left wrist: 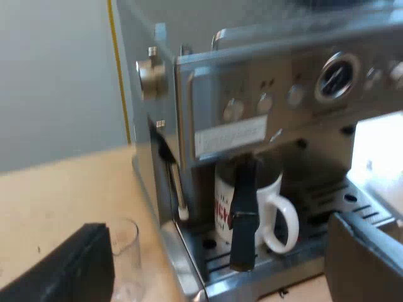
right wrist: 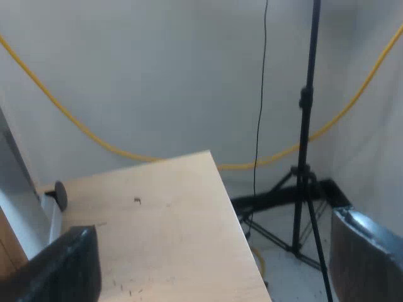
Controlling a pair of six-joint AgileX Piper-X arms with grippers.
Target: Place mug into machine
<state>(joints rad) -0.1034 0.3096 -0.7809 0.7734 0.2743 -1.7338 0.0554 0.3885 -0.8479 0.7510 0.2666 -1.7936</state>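
mug (left wrist: 221, 200) on machine's tray (left wrist: 350, 199), left gripper (left wrist: 215, 228) clear

One espresso machine (left wrist: 271, 126) stands on one wooden table (left wrist: 50, 195). One white mug (left wrist: 252, 207) with red lettering sits on the machine's drip tray, and one dark handle (left wrist: 244, 214) hangs in front of it. One clear measuring glass (left wrist: 126, 251) stands on the table beside the machine. The front panel carries one large round dial (left wrist: 337, 77). Several small round buttons (left wrist: 264, 102) sit near it, but their exact number cannot be told. One metal knob (left wrist: 150, 72) projects from the machine's side. Beyond the table's edge, the right wrist view takes in one black tripod stand (right wrist: 305, 126), one sagging yellow cable (right wrist: 126, 151), one thin black cord (right wrist: 261, 94), and one small dark round object (right wrist: 60, 194) at the table's rim.
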